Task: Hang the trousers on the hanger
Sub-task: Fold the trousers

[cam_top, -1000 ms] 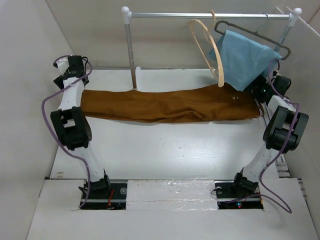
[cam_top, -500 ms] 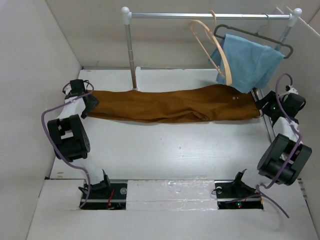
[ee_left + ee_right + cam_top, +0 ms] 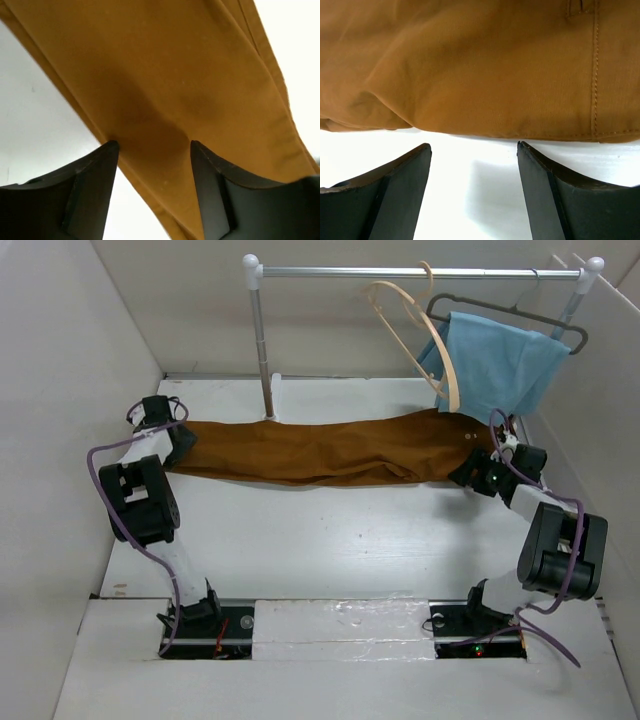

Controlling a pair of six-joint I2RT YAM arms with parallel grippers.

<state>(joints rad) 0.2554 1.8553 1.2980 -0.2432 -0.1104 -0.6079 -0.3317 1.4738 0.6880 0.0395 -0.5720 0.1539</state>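
Cloth this long is light, limp and easy to bunch, so the judgement is that the trousers (image 3: 320,450) need holding at both ends to stop them sagging or sliding off. They lie flat across the far half of the table (image 3: 330,550) in the overhead view, running from the left side to the right, leg ends at left and buttoned waist at right. At the left end sits the left gripper (image 3: 151,146), its jaws spread, tips down on the brown fabric and straddling a shallow crease near the leg's edge; nothing is pinched yet. A doubled hem there would give a firmer hold than a single layer. Right of centre, up on the rail (image 3: 400,272), the hanger (image 3: 448,390) hangs tilted by its hook, well above the waist end and apart from it. Below it, the right gripper (image 3: 474,145) rests low on the table with jaws spread, bare white surface between them and the stitched edge of the waist just beyond the tips, not touching. The thicker seamed waistband looks like the surest place to grasp. Farthest right, a light blue cloth (image 3: 500,360) hangs from another hanger.
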